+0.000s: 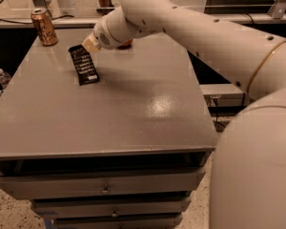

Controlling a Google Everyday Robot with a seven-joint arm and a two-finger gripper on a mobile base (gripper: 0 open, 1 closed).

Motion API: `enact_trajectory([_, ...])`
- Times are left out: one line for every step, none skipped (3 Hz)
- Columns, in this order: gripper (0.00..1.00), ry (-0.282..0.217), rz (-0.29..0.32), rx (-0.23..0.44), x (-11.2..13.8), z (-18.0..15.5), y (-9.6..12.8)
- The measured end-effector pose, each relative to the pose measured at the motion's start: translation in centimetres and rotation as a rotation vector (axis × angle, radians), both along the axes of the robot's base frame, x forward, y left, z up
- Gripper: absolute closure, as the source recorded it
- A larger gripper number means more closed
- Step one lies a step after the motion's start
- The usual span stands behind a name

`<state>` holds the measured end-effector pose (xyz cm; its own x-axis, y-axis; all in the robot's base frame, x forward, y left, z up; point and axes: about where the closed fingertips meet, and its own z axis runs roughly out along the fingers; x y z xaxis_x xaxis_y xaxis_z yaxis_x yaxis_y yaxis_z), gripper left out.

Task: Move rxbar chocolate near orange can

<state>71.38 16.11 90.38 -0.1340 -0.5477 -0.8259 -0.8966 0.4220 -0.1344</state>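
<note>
The pale-tipped gripper is clamping the far end of the flat, black-wrapped rxbar chocolate low over the grey metal table - apparently carrying it toward the small, copper-toned orange can - which is standing nearby at the back-left corner.

Black rxbar chocolate with white lettering, coppery orange can with a silver top at the far left corner, plain grey table, and a cream gripper by the bar's far end.
</note>
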Motion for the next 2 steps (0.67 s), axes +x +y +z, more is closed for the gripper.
enact_trajectory([1.0, -0.01, -0.035, 0.01, 2.9, -0.5, 2.4])
enact_trajectory([1.0, -0.019, -0.074, 0.015, 5.7, -0.9, 4.2])
